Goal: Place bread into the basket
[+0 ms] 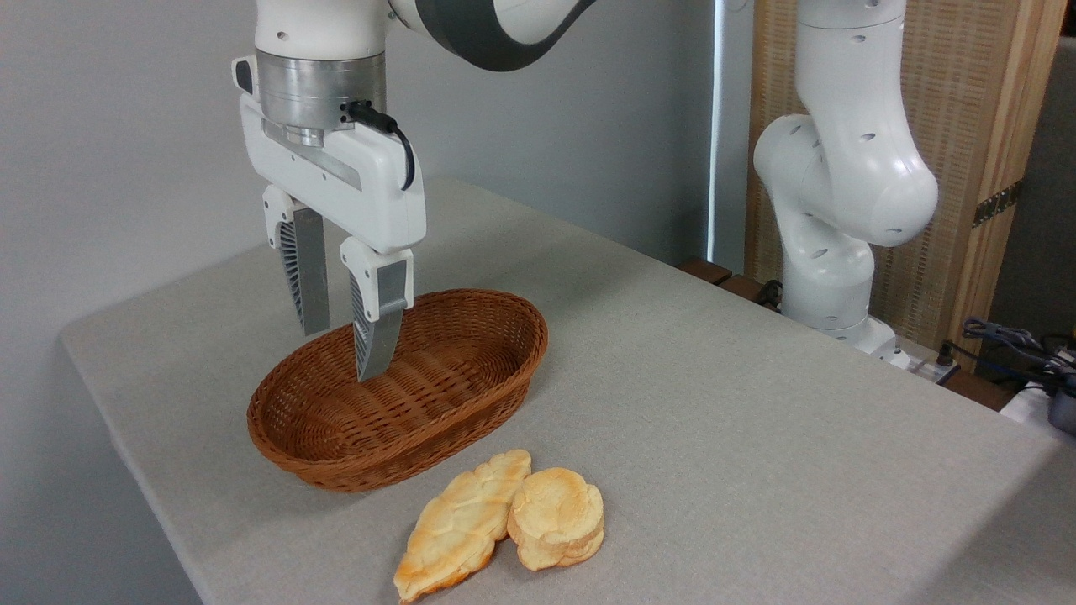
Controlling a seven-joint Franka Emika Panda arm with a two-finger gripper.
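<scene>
From my seat I see the arm (841, 168) rising from its base at the right of the frame, climbing out of the top edge and coming back down at upper left, with the wrist pointing straight down. The claw (346, 351) hangs in the left centre of the picture, its two ribbed fingers (304, 281) vertical and fully parted with nothing between them. Their tips sit in front of the basket (471, 395), over its left half as I see it; I cannot tell whether they dip below the rim or hover above it.

The basket is an oval of reddish-brown wicker lying on the grey surface (714, 378), left of centre, with nothing inside that I can make out.

The bread (556, 517), a small thick round bun with a pale lumpy top, lies on the surface at the bottom centre of the frame, outside the basket and just off its near-right rim. It is down and to the right of the claw, well apart from it. Touching its left side is a longer flat braided loaf (461, 525), angled towards the lower left.
</scene>
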